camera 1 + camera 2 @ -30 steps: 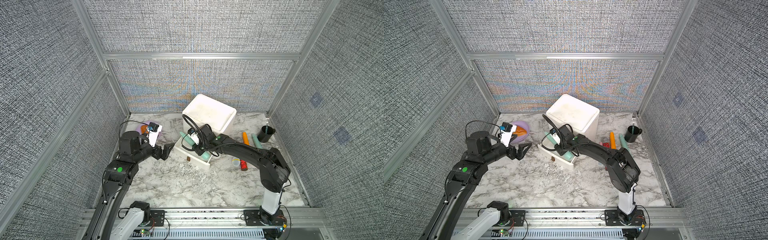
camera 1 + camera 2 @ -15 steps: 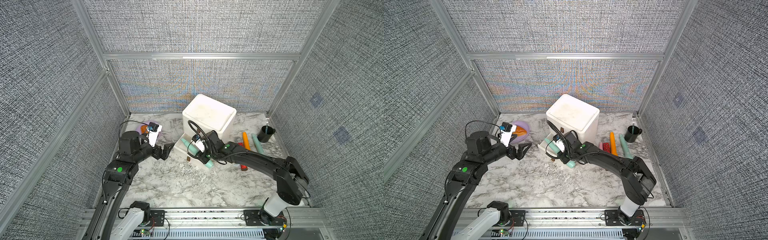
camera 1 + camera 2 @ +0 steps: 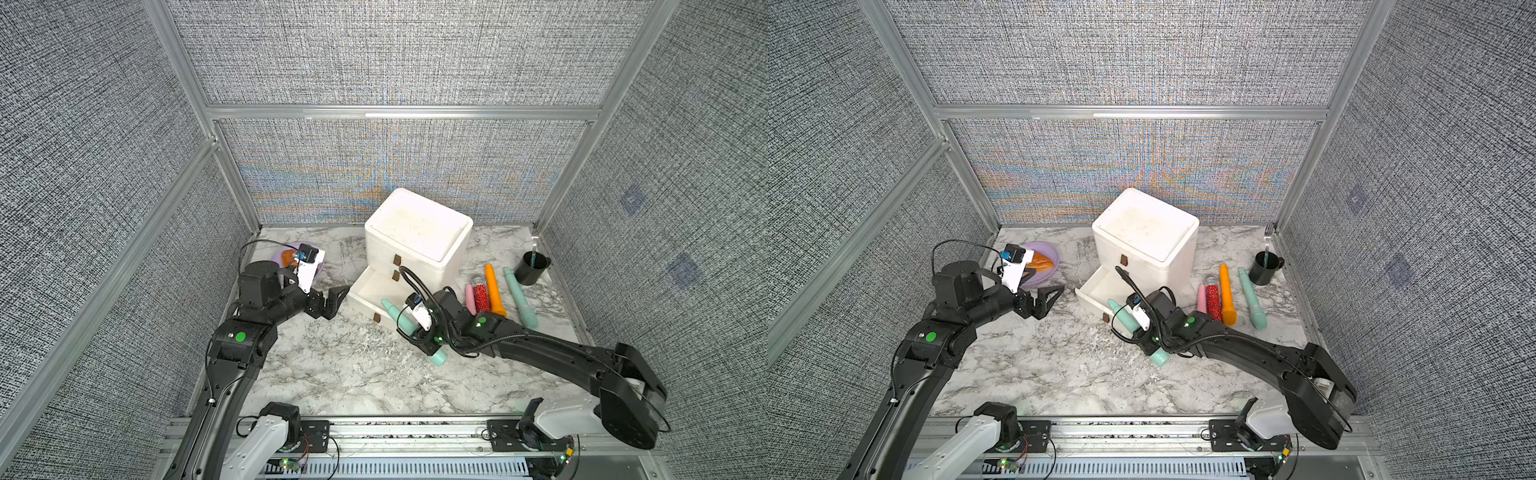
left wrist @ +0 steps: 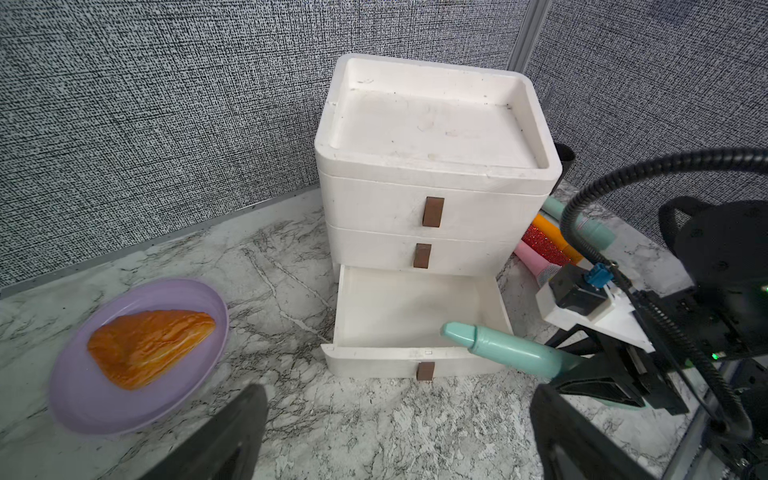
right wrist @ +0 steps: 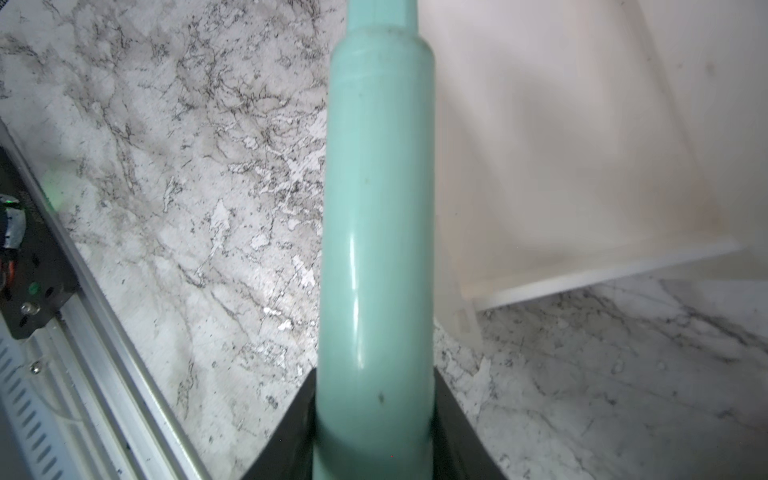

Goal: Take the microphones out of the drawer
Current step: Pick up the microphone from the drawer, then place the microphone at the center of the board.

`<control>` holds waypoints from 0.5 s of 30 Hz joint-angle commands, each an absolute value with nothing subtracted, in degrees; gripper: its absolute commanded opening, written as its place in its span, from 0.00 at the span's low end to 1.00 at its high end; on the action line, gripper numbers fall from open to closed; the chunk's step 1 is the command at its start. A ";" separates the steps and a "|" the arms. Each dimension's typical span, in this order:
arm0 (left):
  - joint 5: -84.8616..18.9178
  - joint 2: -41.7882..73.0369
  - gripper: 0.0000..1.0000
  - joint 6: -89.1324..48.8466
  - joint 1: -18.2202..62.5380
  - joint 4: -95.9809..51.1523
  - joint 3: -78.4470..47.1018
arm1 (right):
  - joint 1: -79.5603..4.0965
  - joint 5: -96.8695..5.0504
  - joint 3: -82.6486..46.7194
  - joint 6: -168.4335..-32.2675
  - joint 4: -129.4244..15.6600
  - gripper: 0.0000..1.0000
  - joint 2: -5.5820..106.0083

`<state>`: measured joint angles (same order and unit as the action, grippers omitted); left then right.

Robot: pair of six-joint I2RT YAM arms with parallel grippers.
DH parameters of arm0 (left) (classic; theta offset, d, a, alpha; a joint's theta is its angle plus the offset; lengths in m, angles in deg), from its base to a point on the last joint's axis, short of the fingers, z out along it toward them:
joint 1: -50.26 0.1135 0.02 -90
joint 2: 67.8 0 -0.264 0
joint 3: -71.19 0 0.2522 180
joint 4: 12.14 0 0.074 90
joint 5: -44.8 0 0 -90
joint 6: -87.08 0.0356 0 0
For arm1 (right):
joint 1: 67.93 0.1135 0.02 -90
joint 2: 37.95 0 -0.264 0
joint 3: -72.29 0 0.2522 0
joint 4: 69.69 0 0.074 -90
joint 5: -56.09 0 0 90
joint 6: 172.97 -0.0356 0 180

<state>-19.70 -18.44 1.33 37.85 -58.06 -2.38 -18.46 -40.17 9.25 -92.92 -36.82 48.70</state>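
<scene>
A teal microphone [image 3: 400,322] [image 3: 1124,316] is held off the table at a slant, with my right gripper [image 3: 419,334] [image 5: 376,415] shut on its thick part. Its narrow end [image 4: 457,332] hangs over the front right corner of the open bottom drawer [image 3: 368,308] [image 4: 374,365], which shows a bare white floor. Its round head [image 3: 438,356] points toward the table's front. The white three-drawer unit [image 3: 419,232] stands at the back middle. My left gripper [image 3: 336,298] [image 4: 397,395] hovers open just left of the drawer's front, holding nothing.
A purple plate [image 3: 1054,255] [image 4: 83,399] with a pastry [image 4: 149,347] lies at the back left behind my left arm. Right of the drawer unit lie pink, red glitter, orange [image 3: 494,291] and teal [image 3: 519,301] microphones, and a black cup [image 3: 532,268] stands in the back right corner.
My right arm has drawn back toward the front right, lifting the teal microphone out of the bottom drawer. The left arm has not moved.
</scene>
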 commanded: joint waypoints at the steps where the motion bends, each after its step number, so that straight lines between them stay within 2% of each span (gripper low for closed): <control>1: -19.07 -18.58 1.00 1.27 38.04 -55.87 -2.85 | -18.04 -40.28 11.75 -98.42 -37.41 0.00 46.32; 15: -18.92 -21.30 1.00 1.03 38.36 -56.13 -2.06 | -15.35 -44.70 22.98 -117.67 -30.78 0.00 34.41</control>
